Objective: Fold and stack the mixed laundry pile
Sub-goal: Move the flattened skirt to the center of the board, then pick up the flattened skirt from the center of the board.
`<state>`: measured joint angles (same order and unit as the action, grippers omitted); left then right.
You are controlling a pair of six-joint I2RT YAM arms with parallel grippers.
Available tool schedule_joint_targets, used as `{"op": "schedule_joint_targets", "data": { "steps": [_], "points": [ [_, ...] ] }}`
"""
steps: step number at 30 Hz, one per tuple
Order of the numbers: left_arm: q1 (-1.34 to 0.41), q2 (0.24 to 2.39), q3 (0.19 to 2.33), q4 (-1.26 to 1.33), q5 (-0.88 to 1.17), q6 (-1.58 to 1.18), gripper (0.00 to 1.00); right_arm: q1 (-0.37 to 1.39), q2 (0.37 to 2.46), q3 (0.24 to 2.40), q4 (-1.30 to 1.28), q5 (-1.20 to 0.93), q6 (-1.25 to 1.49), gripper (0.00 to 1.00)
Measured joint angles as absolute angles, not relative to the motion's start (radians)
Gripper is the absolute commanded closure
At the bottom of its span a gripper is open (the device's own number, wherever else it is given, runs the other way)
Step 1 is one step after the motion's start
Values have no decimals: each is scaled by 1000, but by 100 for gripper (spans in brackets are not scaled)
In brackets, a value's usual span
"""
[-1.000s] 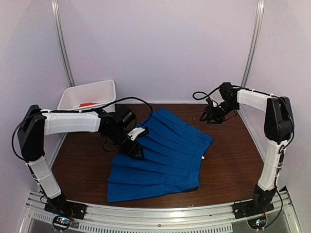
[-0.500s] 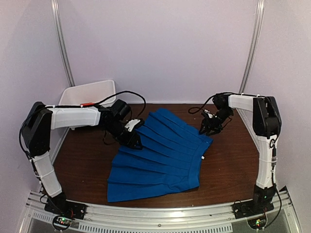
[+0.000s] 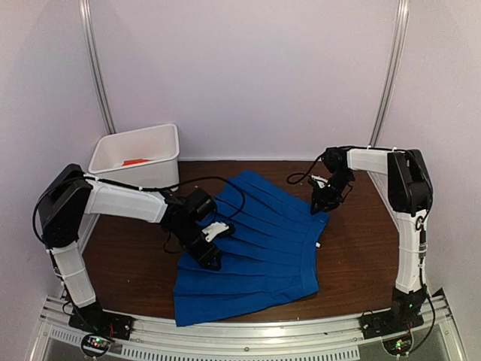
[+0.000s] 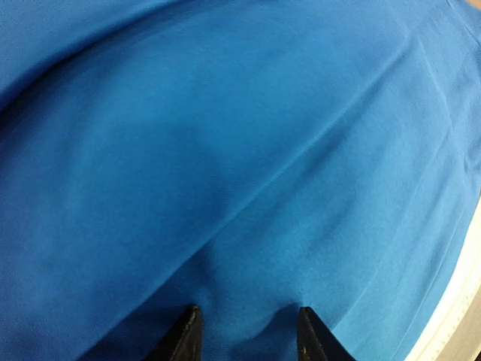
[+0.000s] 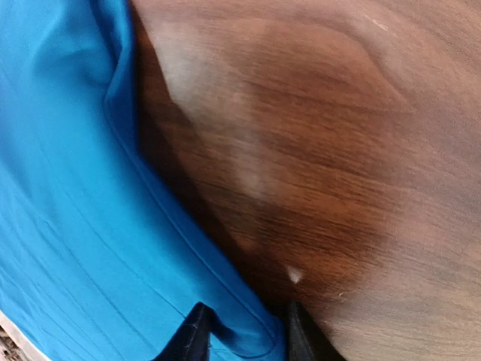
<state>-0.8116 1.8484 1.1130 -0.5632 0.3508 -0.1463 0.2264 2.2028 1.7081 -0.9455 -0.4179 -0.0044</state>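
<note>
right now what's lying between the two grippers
Only the blue garment, spread flat; the left gripper is at its left edge, the right gripper at its far right corner. The top view shows it.

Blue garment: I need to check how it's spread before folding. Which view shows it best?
Top external: nearly the whole blue garment lies spread on the table, pleats and edges visible. Left wrist shows only close-up fabric; right wrist only one edge.

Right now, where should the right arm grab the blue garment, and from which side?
Grip the blue garment at its far right corner, coming from the bare table side. It lies flat elsewhere; here the edge looks slightly raised, and the right gripper straddles it, jaws open.
</note>
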Motion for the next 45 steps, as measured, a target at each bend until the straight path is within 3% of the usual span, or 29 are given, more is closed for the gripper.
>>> {"op": "schedule_joint_targets", "data": {
  "steps": [5, 10, 14, 22, 26, 30, 36, 45],
  "points": [
    [-904, 1795, 1039, -539, 371, -147, 56, 259, 2193, 1675, -930, -430, -36, 100],
    [-970, 1726, 965, -551, 437, -155, 47, 390, 2176, 1663, -924, -452, -81, 100],
    [-879, 1651, 976, -580, 475, -154, 44, 501, 2154, 1673, -929, -422, -104, 100],
    [-505, 1685, 1302, -530, 421, -141, 41, 509, 2120, 1835, -969, -266, -109, 100],
    [-464, 1787, 1452, -490, 352, -94, 40, 520, 2096, 1931, -980, -241, -115, 100],
    [-455, 1845, 1468, -474, 321, -23, 39, 569, 2057, 1937, -983, -237, -127, 100],
    [-442, 1863, 1427, -455, 318, 99, 39, 743, 2029, 1845, -982, -222, -129, 100],
    [-431, 1806, 1271, -414, 324, 291, 35, 947, 1908, 1520, -968, -187, -125, 100]
  ]
}}
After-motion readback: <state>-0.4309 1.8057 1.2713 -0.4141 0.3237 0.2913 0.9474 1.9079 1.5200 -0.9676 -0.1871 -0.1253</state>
